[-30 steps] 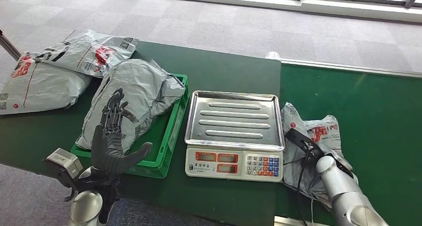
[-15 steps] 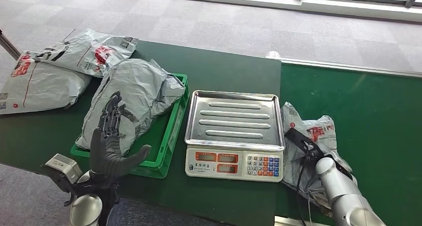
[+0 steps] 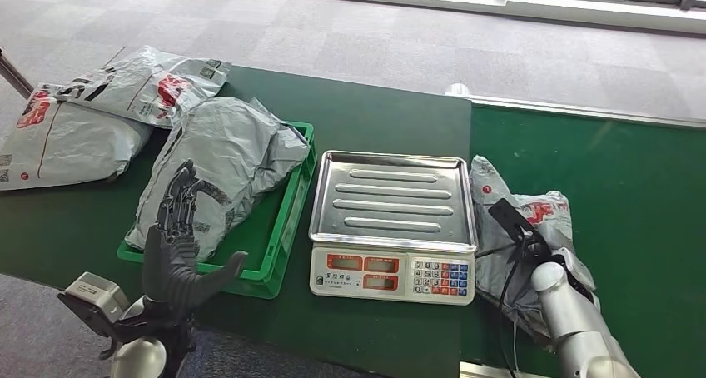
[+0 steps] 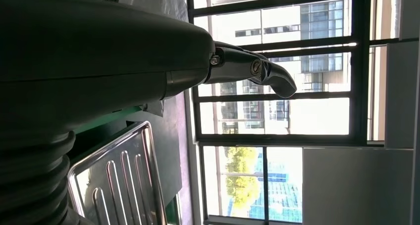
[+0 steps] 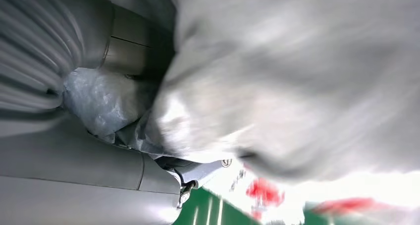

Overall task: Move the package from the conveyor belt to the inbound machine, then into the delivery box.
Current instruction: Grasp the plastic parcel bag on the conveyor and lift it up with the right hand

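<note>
At the near left edge of the bench (image 3: 375, 120), your left hand (image 3: 177, 253) is hovering with its fingers (image 3: 179, 199) spread apart and holding nothing, just in front of the green delivery box (image 3: 283, 245), where one grey parcel (image 3: 225, 166) is already lying. Two more bags (image 3: 91, 116) are resting on the bench beyond it. In the middle, the inbound machine (image 3: 391, 228) is showing a bare steel tray. On the conveyor belt (image 3: 599, 195), just beside the machine's right side, your right hand (image 3: 533, 257) is pressing into the package (image 3: 520, 228); the wrist view is showing grey plastic bunched against the palm, which suggests you are gripping it, though the fingers themselves are hidden. To do this step well, you should be gathering enough of the slack film that the load is not sagging, lifting it clear of the tray's raised rim, and setting it down centred on the steel.
</note>
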You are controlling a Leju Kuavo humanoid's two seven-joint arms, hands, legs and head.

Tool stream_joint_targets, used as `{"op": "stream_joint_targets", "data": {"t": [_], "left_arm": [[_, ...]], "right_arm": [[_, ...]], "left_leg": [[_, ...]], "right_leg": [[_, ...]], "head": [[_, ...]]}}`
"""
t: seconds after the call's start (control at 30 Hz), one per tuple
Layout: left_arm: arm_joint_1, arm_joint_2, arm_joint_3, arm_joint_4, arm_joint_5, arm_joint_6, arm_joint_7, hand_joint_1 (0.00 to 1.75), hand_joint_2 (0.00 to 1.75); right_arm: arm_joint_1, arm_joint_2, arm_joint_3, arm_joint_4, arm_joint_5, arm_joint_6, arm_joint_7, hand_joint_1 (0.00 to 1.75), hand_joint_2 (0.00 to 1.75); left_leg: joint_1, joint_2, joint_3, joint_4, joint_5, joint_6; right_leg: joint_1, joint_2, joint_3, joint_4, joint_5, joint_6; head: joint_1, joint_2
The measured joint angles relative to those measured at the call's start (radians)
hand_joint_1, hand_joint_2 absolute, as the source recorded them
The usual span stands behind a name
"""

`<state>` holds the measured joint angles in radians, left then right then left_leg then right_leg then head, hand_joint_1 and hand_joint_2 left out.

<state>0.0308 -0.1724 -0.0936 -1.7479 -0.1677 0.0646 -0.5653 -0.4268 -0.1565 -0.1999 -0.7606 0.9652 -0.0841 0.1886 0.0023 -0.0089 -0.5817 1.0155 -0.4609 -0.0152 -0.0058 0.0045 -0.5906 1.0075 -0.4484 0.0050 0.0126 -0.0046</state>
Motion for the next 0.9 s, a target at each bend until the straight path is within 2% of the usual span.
{"op": "stream_joint_targets", "data": {"t": [0.07,0.17,0.4,0.57,0.9], "left_arm": [[0.015,0.000,0.000,-0.016,-0.007,0.011,-0.003,0.00,1.75],[0.032,0.000,0.001,-0.037,-0.013,0.025,-0.010,0.00,1.75],[0.038,-0.005,0.002,-0.050,-0.028,0.043,-0.018,0.00,1.75],[0.038,-0.006,0.002,-0.050,-0.028,0.048,-0.018,0.00,1.75],[0.038,-0.006,0.002,-0.050,-0.028,0.049,-0.018,0.00,1.75]], "right_arm": [[0.012,0.002,0.000,-0.085,-0.064,-0.081,-0.023,1.75,1.75],[0.037,0.002,-0.002,-0.248,-0.137,-0.145,-0.050,1.75,1.75],[0.133,0.032,-0.039,-0.593,-0.169,-0.312,-0.123,1.75,1.75],[0.173,0.048,-0.063,-0.710,-0.170,-0.328,-0.129,1.75,1.75],[0.188,0.063,-0.083,-0.770,-0.170,-0.329,-0.129,1.75,1.75]], "left_leg": [[0.000,0.000,0.000,0.000,0.000,0.000],[0.000,0.000,-0.001,0.000,0.000,0.000],[0.000,-0.002,-0.002,0.000,0.000,0.000],[0.000,-0.001,-0.002,0.000,0.000,0.000],[0.000,-0.001,-0.002,0.000,0.000,0.000]], "right_leg": [[0.000,0.000,-0.001,0.000,0.000,0.000],[0.000,0.000,-0.002,0.000,0.000,0.000],[0.000,-0.001,-0.003,0.000,-0.001,0.000],[0.000,-0.001,-0.003,0.000,-0.001,0.000],[0.000,0.000,-0.003,0.000,0.000,0.000]], "head": [[0.000,0.000],[0.000,0.000],[0.000,0.000],[0.000,0.000],[0.000,0.000]]}}
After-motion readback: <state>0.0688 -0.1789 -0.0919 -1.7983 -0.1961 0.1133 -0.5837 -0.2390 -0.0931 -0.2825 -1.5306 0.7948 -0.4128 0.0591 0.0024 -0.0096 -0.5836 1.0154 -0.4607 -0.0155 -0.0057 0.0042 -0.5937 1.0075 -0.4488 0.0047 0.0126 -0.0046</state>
